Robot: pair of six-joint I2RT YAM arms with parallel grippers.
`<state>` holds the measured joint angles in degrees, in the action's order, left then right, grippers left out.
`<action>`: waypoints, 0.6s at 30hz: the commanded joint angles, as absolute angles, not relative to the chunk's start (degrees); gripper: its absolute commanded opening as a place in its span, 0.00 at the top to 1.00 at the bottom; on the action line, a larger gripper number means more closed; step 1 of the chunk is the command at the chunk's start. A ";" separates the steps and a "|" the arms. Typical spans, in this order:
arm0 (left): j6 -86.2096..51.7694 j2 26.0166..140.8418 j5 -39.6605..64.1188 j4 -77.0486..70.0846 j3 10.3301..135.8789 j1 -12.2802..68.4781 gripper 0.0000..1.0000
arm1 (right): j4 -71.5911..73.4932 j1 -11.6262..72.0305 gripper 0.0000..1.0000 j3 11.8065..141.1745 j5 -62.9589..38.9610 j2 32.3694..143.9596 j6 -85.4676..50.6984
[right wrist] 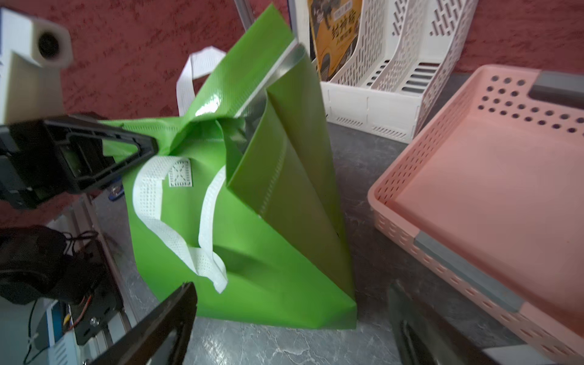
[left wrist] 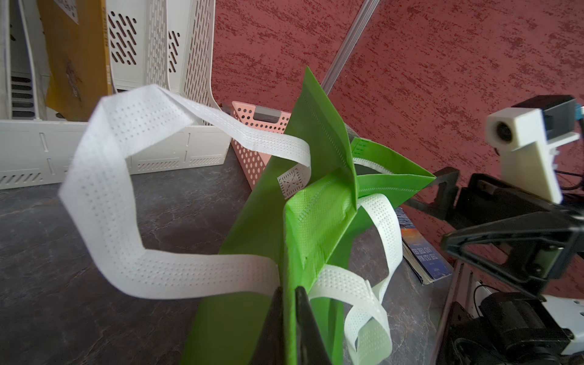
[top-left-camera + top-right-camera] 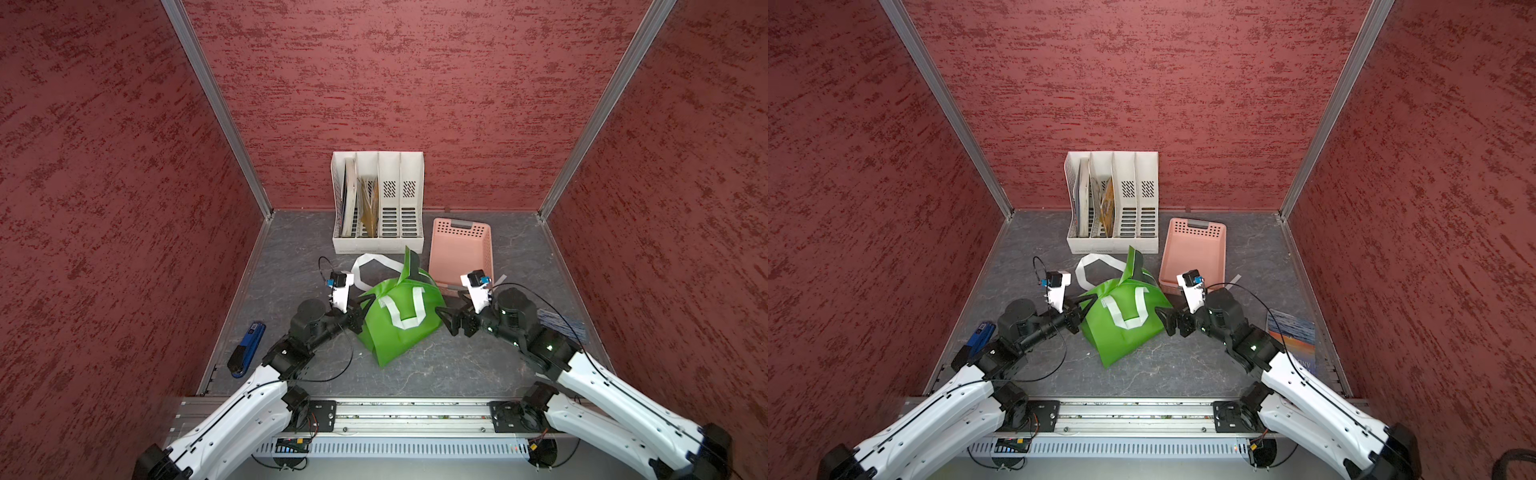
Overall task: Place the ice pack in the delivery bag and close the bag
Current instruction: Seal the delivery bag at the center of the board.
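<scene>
Left edge of the bench: a blue stapler (image 3: pixel 246 348) is lying flat. Your left gripper (image 3: pixel 362 309) is pinching tight on a fold of green fabric at the left side of the delivery bag (image 3: pixel 395 336). The bag is standing mid-bench, crumpled, with one white handle (image 2: pixel 101 205) flopping toward the far edge. Your right gripper (image 3: pixel 445 320) is hanging spread wide, holding nothing, just beside the bag's right side. A pink basket (image 3: pixel 461 253) is sitting beyond it. A book (image 3: pixel 1292 332) is lying by the right edge.

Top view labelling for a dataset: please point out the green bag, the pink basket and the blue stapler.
green bag (image 3: pixel 384 343): in a top view, on its front panel below the white handle.
pink basket (image 3: pixel 459 257): in a top view, on its bare floor.
blue stapler (image 3: pixel 245 347): in a top view, mid-body.
</scene>
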<state>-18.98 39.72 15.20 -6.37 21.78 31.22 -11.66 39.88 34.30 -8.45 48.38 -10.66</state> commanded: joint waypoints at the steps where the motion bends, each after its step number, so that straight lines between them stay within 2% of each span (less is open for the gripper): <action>1: -17.69 40.40 19.46 -7.44 24.03 30.45 1.00 | -5.63 38.12 0.03 37.08 -14.76 53.42 -5.76; 6: -16.40 41.01 21.57 -6.23 25.62 29.98 1.00 | 0.18 35.02 0.10 40.32 -19.18 62.15 -3.12; 10: -15.67 42.10 22.56 -4.88 27.07 29.17 1.00 | 2.24 34.37 0.24 44.61 -24.36 67.65 -2.05; 11: -15.51 42.34 22.73 -4.77 27.48 28.96 1.00 | 1.81 34.37 0.30 45.65 -24.89 68.86 -1.51; 12: -15.33 42.58 22.57 -4.49 27.79 28.70 1.00 | 1.69 34.29 0.42 46.30 -25.42 69.78 -1.02; 14: -15.13 43.00 22.21 -4.45 28.28 28.01 1.00 | 1.88 34.23 0.73 46.66 -26.02 70.80 -0.69; 16: -15.23 43.25 21.73 -4.96 28.40 27.04 1.00 | 1.58 34.18 0.96 46.83 -27.33 71.08 -0.81; 18: -14.62 43.72 20.43 -4.56 29.17 25.90 1.00 | 0.51 34.24 1.00 47.19 -28.95 70.56 -1.77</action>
